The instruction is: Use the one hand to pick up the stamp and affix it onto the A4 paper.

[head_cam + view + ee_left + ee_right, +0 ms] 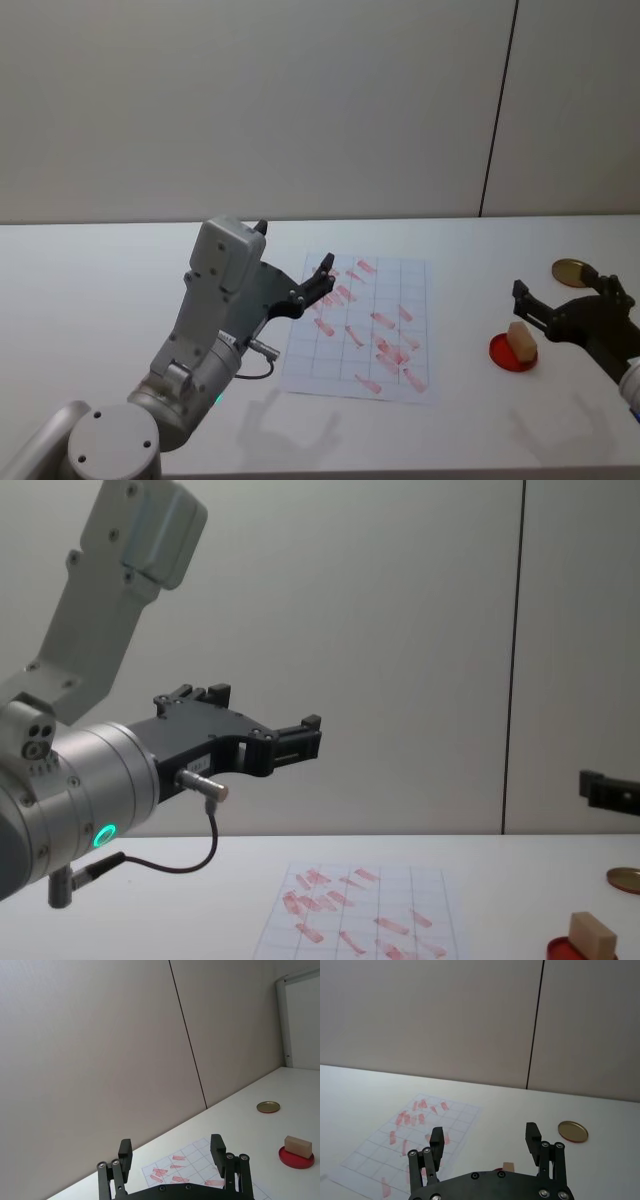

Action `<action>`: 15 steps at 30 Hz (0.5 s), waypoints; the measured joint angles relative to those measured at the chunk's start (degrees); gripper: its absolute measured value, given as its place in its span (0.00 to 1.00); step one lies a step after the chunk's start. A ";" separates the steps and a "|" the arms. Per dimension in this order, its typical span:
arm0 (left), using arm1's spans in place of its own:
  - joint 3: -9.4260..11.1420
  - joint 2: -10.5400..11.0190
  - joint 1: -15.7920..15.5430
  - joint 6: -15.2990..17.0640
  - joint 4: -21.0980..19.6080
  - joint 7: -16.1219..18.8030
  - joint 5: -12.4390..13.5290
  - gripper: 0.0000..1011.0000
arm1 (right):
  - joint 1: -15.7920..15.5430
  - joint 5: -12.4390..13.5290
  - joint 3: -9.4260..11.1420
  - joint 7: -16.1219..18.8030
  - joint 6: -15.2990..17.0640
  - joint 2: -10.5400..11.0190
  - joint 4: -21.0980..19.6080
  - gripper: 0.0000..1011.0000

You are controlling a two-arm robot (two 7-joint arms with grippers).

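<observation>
A white worktop (100, 300) runs in front of a pale grey wall. The left arm, pale grey with a silver-grey wrist and a green glowing ring, is raised above the worktop. Its black two-fingered left claw (170, 1141) stands wide and empty near the left edge of the paper.

The white rectangular A4 paper (365, 330), faintly gridded and scattered with small red-pink stamp marks, lies flat at the middle of the worktop. Well to its right, the black right claw (484, 1131) hangs in the air with its fingers spread wide, holding nothing, above and just beside the ink pad.

The flat round red ink pad (500, 355) sits on the worktop right of the paper. A small round gold disc (571, 270) lies farther back. The small light tan wooden stamp (520, 340) rests on the ink pad, apart from the paper.
</observation>
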 joint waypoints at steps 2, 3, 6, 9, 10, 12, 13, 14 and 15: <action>0.00 0.00 0.00 0.00 0.00 0.00 0.00 0.98 | 1.30 0.07 0.19 0.02 1.11 -0.29 1.72 0.99; 0.00 0.00 0.00 0.00 0.00 0.00 0.00 0.98 | 1.72 0.09 0.23 0.03 1.54 -0.40 2.29 0.99; 0.00 0.00 0.00 0.00 0.00 0.00 0.00 0.98 | 3.49 0.22 0.37 0.05 2.84 -0.93 4.72 0.99; 0.00 0.00 0.00 0.00 0.00 0.00 0.00 0.98 | 5.15 0.31 0.42 0.05 3.91 -1.50 7.04 0.99; 0.00 0.00 0.00 0.00 0.00 0.00 0.00 0.98 | 5.72 0.33 0.42 0.04 4.15 -1.70 7.88 0.99; 0.00 0.00 0.00 0.00 0.00 0.00 0.00 0.98 | 6.96 0.42 0.42 0.02 4.92 -2.18 9.61 0.99; 0.00 0.00 0.00 0.00 0.00 0.00 0.00 0.98 | 7.38 0.46 0.42 -0.01 5.16 -2.34 10.21 0.99; 0.00 0.00 0.00 0.00 0.00 0.00 0.00 0.98 | 8.19 0.51 0.39 -0.06 5.64 -2.67 11.34 0.99; 0.00 0.00 0.00 0.00 0.00 0.00 0.00 0.98 | 8.72 0.53 0.36 -0.09 5.85 -2.91 12.12 0.99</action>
